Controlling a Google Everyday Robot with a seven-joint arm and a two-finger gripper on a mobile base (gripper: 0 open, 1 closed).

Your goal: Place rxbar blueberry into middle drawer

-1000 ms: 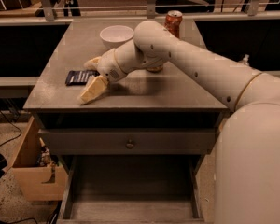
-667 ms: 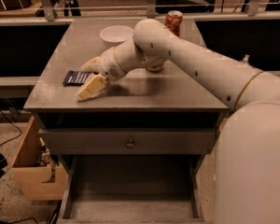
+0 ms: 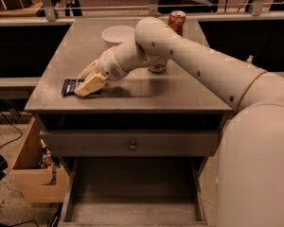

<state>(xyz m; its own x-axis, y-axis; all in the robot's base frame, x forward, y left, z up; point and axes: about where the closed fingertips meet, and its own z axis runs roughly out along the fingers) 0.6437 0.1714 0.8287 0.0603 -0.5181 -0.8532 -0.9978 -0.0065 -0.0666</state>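
- The gripper (image 3: pixel 81 82) sits low over the cabinet's (image 3: pixel 151 92) top, front-left, fingers closed at the snack bar.
- The rxbar blueberry (image 3: pixel 69 86) lies flat on the cabinet top, its right end at the gripper.
- The middle drawer (image 3: pixel 132 213) stands pulled out below the cabinet front.

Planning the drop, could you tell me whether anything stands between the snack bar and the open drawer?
Nothing visible does: the gripper is at the snack bar on the table, and the drawer stands open below.
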